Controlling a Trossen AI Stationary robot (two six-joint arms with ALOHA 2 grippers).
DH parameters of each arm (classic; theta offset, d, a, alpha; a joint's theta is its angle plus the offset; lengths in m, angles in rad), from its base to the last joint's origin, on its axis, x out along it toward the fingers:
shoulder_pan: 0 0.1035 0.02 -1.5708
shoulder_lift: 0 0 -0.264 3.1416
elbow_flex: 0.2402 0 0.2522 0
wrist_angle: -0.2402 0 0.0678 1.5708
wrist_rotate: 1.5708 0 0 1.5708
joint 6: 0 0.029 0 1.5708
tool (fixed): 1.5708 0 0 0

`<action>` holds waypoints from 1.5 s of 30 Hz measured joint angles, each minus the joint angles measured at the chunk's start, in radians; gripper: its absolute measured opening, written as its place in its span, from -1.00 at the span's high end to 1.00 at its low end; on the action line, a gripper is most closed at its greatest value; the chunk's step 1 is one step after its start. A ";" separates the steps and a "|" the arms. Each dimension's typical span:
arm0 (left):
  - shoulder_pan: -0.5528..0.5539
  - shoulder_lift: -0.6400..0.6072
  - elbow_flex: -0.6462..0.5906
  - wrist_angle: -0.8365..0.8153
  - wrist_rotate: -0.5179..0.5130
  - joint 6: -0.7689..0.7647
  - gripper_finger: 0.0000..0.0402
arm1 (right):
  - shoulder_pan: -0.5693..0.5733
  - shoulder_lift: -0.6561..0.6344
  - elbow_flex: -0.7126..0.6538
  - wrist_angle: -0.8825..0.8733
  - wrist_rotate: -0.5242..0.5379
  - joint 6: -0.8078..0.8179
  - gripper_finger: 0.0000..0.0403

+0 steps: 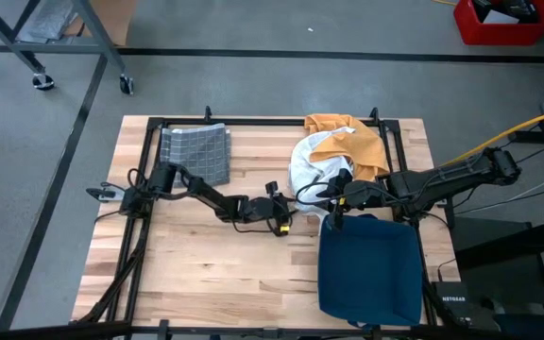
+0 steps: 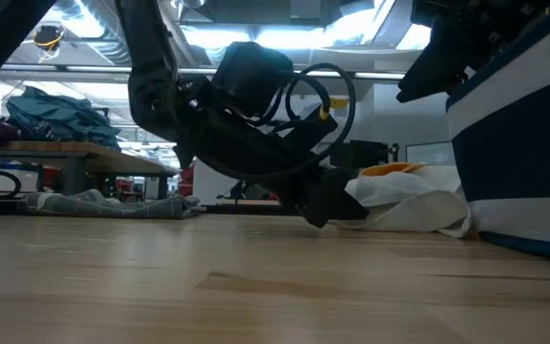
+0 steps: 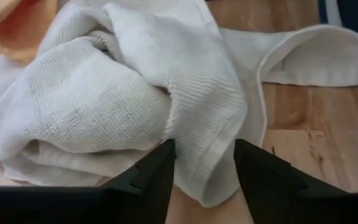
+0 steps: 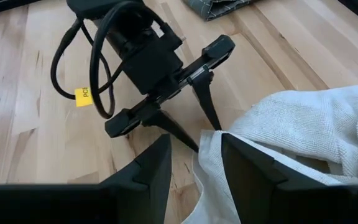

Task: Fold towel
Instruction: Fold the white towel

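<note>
1. Dark and two-fingered, the left hand (image 3: 202,177) sits low at the middle of the surface with its fingers parted around a rolled edge of the white towel (image 3: 123,93); the cloth lies between the fingers, and the right wrist view shows them on either side of the hem. Whether they grip it cannot be told.
2. Right hand (image 4: 194,168): its two dark fingers stand partly apart over the same towel edge, directly opposite the left hand. White cloth lies well below them; they are empty.
3. White towel, count one: woven, finely ribbed fabric with a stitched hem, lying crumpled in soft folds on the surface between the two hands and the far edge.
4. Orange cloth (image 1: 348,142), count one: bunched, touching the white towel on its far side.
5. Grey checked cloth (image 1: 196,151), count one: folded into a flat rectangle, well apart near the far left corner.
6. Blue bin (image 1: 371,269), count one: smooth, roughly rectangular, standing at the near right.
7. Surface (image 1: 206,264): pale wooden planks with visible grain, framed by black rails.
</note>
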 joint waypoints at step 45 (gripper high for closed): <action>0.057 -0.785 0.000 -0.525 -0.220 0.601 1.00 | 0.000 0.029 0.000 0.360 0.087 -0.084 0.29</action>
